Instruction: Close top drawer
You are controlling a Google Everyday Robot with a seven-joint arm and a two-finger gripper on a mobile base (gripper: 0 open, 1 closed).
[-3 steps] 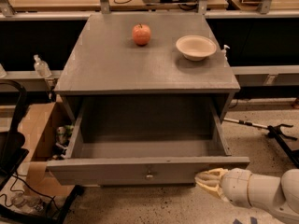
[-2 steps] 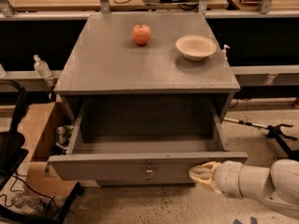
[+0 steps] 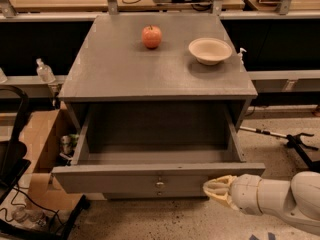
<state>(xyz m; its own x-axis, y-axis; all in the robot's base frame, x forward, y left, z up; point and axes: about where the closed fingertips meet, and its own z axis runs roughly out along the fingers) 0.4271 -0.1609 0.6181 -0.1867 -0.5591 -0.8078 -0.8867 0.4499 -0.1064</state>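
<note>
The top drawer (image 3: pixel 125 180) of the grey cabinet is pulled far out and its inside is empty. Its flat front faces me with a small metal knob (image 3: pixel 159 184) in the middle. My gripper (image 3: pixel 212 188) comes in from the lower right on a white arm. Its cream fingertips touch the drawer front to the right of the knob. A lower drawer shows just under the open one.
An orange-red fruit (image 3: pixel 151 36) and a cream bowl (image 3: pixel 210 50) sit on the cabinet top (image 3: pixel 125 69). A cardboard box (image 3: pixel 42 149) and a black frame (image 3: pixel 15 149) stand to the left. A black stand leg (image 3: pixel 295 141) lies on the floor at right.
My gripper has moved a little towards the cabinet with the drawer front. The drawer front has shifted back towards the cabinet a little.
</note>
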